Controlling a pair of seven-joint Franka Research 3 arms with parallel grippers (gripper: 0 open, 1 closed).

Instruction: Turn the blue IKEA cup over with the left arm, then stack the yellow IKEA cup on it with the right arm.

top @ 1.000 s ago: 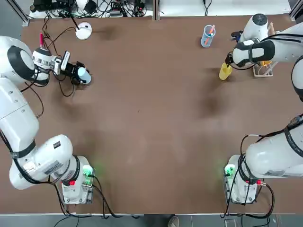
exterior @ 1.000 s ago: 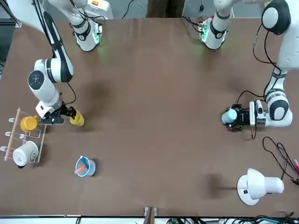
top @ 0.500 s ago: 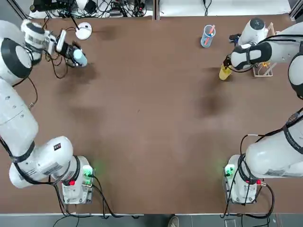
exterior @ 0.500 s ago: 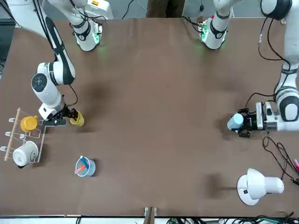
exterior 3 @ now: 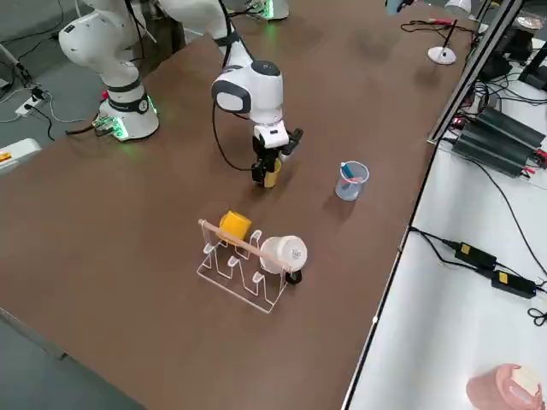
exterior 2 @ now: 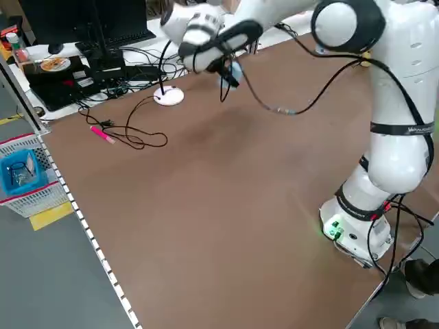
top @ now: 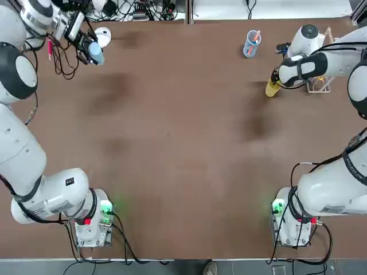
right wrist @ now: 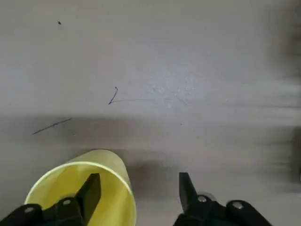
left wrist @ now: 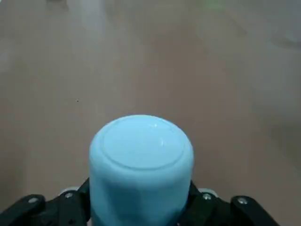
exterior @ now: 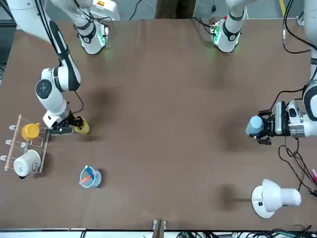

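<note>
The brown table [top: 183, 143] spans the whole scene, with both arms mounted at its near edge.

The left arm [top: 23, 132] rises from its base and stretches far over the table's left far corner, wrist bent so that the left gripper [top: 87, 48] points down at a slant, held clear above the surface. Its jaws are clamped on the blue IKEA cup [top: 95, 53], which is tilted between the fingers with its closed bottom facing away from the wrist; the wrist view shows that flat bottom [left wrist: 141, 143] head-on and the table well beyond it. A white lamp base [top: 102, 36] sits just beyond the gripper, and a pink pen [exterior 2: 101, 133] lies on the table some way off, among loose cables.

The right arm [top: 338, 183] reaches forward along the table's right side, forearm folded back so that the right gripper [top: 275, 78] points down at the table. Its fingers stand apart and straddle the rim of the yellow IKEA cup [top: 272, 87]: one finger [right wrist: 89, 190] is inside the upright cup's mouth, the other outside its wall, not gripping it. The cup stands on the table directly under the gripper.

Beside that gripper, on its outer side, a clear rack [exterior 3: 244, 269] holds an orange-yellow mug [exterior 3: 234, 225] and a white mug [exterior 3: 284, 253]. A clear-blue tumbler [top: 251, 44] with a pink stick stands near, farther from the base.
</note>
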